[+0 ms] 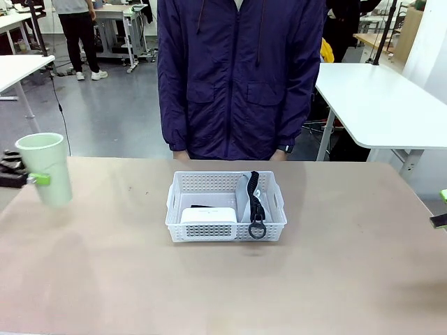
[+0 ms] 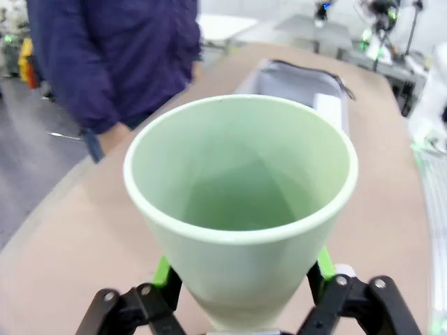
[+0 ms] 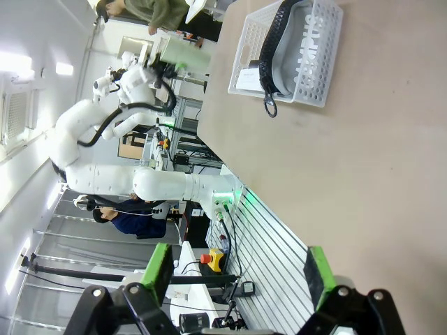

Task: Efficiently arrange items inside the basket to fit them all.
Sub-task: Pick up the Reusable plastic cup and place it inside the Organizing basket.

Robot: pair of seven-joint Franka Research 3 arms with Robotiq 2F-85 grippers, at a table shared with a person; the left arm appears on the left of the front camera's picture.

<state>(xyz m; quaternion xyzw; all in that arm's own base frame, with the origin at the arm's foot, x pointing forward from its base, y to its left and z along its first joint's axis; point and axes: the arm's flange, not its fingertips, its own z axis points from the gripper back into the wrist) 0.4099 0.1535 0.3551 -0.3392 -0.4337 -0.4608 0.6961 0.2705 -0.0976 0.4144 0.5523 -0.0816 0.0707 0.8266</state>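
at the far left of the surface (image 1: 105,279), the left end effector (image 2: 241,279) holds the pale green cup (image 1: 45,167) upright above the tabletop, green pads pinching its sides. the right end effector (image 3: 237,269), fingers spread, is empty. mid-surface, the white basket (image 1: 178,206) holds a white box (image 1: 208,216) and grey pouch (image 3: 297,49), its black strap (image 1: 255,202) draped over the near rim.

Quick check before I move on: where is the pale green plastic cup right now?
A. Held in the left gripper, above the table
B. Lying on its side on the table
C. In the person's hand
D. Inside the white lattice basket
A: the left gripper has its green pads clamped on the pale green plastic cup, left of the white lattice basket.
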